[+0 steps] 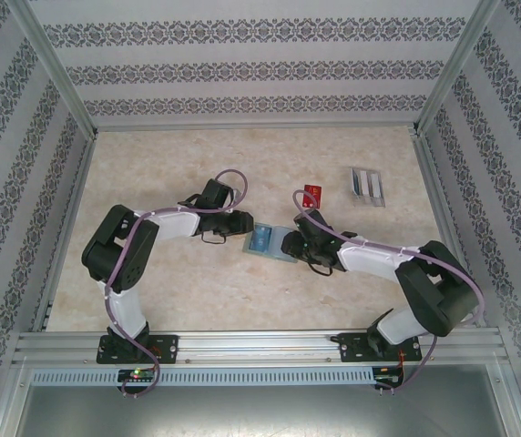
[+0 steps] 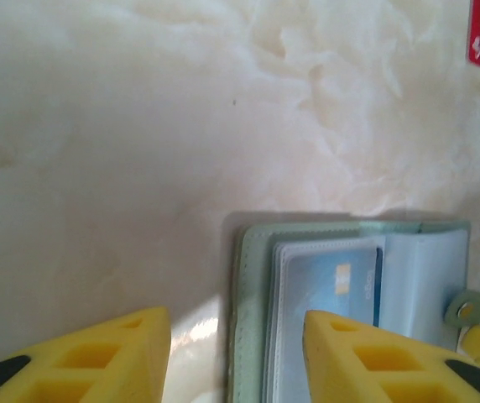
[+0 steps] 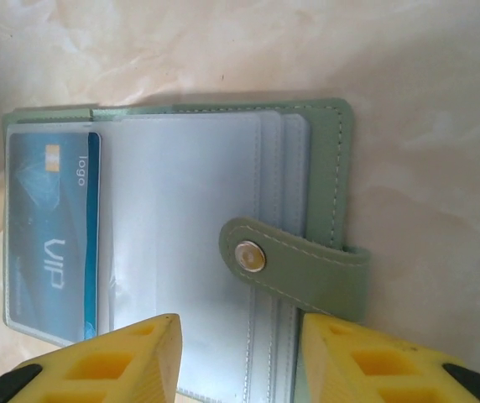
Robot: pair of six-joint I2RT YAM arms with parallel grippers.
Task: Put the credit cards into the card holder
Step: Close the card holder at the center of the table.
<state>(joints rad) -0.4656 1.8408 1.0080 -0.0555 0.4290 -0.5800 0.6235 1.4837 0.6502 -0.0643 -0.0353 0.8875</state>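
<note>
left arm (image 1: 124, 305): you've got white links, black joint housings
right arm (image 1: 370, 259): same white-and-black build
cables (image 1: 233, 175): lilac, one looped along each arm
fingers (image 2: 152, 361): yellow blocks, rectangular cut-outs, black rear ends
bases (image 1: 137, 347): black, on your aluminium rail (image 1: 260, 344)

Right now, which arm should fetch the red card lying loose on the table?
Right. The small red plastic card lies just beyond the open right gripper; the left gripper sits farther off, across the open grey-green card holder.
</note>
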